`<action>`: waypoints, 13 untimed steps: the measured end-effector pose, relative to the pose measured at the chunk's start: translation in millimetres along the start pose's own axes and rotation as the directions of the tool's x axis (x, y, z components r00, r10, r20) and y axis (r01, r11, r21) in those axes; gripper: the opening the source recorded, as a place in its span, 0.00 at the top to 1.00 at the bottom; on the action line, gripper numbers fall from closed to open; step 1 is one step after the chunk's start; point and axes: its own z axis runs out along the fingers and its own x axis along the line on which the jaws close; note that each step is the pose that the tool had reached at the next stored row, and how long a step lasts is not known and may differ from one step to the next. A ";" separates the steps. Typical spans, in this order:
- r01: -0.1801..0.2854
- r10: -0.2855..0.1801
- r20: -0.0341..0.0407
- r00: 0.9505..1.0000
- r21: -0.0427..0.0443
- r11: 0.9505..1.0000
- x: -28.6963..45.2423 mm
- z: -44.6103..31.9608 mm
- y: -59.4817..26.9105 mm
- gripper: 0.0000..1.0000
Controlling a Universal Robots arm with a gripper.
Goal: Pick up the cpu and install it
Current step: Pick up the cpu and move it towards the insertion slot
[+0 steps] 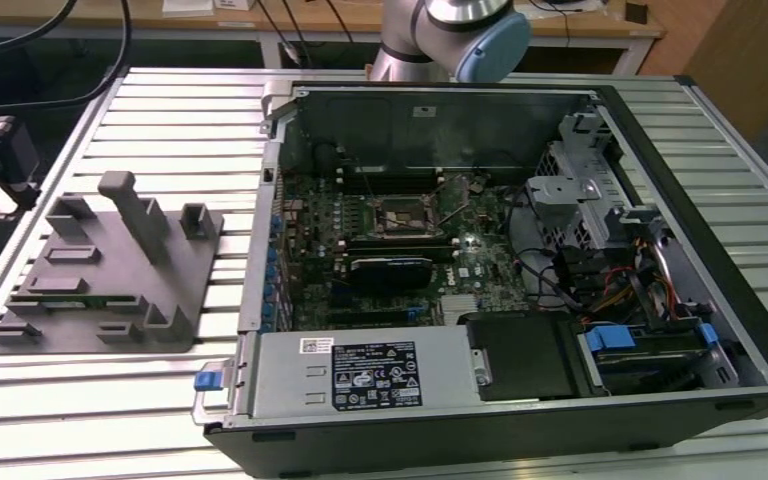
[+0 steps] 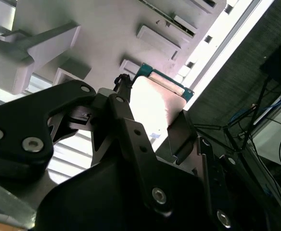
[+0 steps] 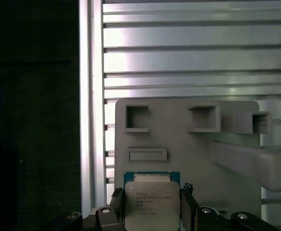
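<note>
Cpu [image 3: 152, 206] is hanging clamped by two opposite edges in the claw [image 3: 151, 192], clear above the grey fixture [image 3: 179, 144] on the slatted worktop [image 3: 188, 48]. It is likely light, stiff and fragile, with a slick metal lid, so the thin green edges are probably offering the safest hold. Lines of dark print are crossing the lid.

This is a robotics lab or test workshop. A slatted aluminium counter [image 1: 157, 110] carries an opened desktop computer case [image 1: 718, 230]. A grey moulded parts fixture [image 3: 179, 144] lies just under the pincer [image 3: 152, 204]. Cables [image 1: 77, 70] trail beside wooden desks [image 1: 317, 15].
</note>
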 end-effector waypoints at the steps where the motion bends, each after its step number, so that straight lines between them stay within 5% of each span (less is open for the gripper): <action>1: 0.000 0.000 0.000 1.000 0.000 1.000 0.0 -1.1 0.0 0.45; 13: 0.000 0.000 0.000 1.000 0.000 1.000 -0.2 -15.3 1.0 0.45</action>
